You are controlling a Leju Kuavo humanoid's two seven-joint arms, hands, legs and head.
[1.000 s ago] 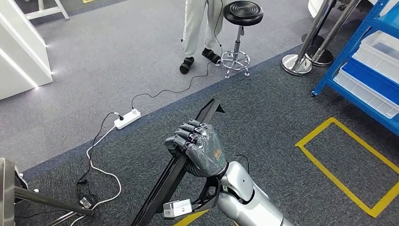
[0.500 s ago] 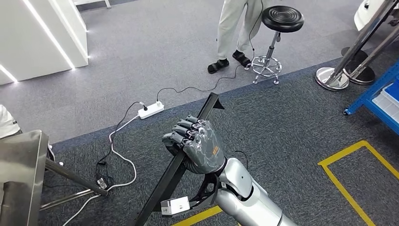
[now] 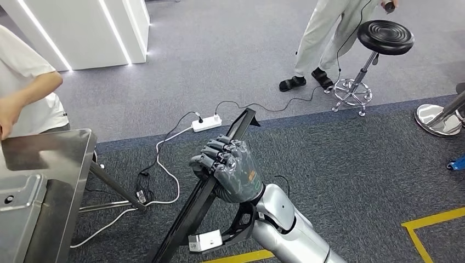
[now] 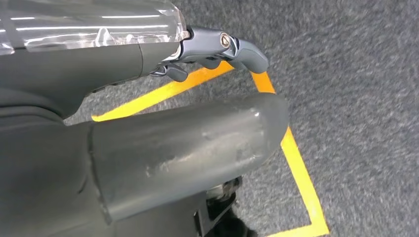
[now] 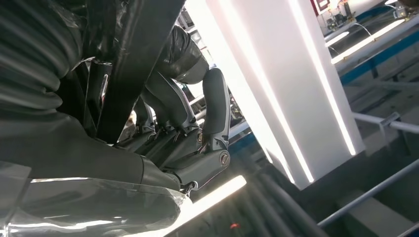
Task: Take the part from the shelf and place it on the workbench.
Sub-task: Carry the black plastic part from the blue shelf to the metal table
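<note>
Right of the steel surface, I see my right hand gripping the part; left wrist view adds my left hand, fingers curled, holding nothing.

The right hand is covered in dark grey, with ribbed segmented fingers and a small orange marking on its back. Behind the hand a rounded silver forearm shell is seen, edged in black at the wrist. Below the hand a black bracket is mounted, with a small white box at its end. On the left hand a thick matt grey thumb is shown, scuffed near its tip, beside a glossy clear cover and a screw-pinned finger.
</note>
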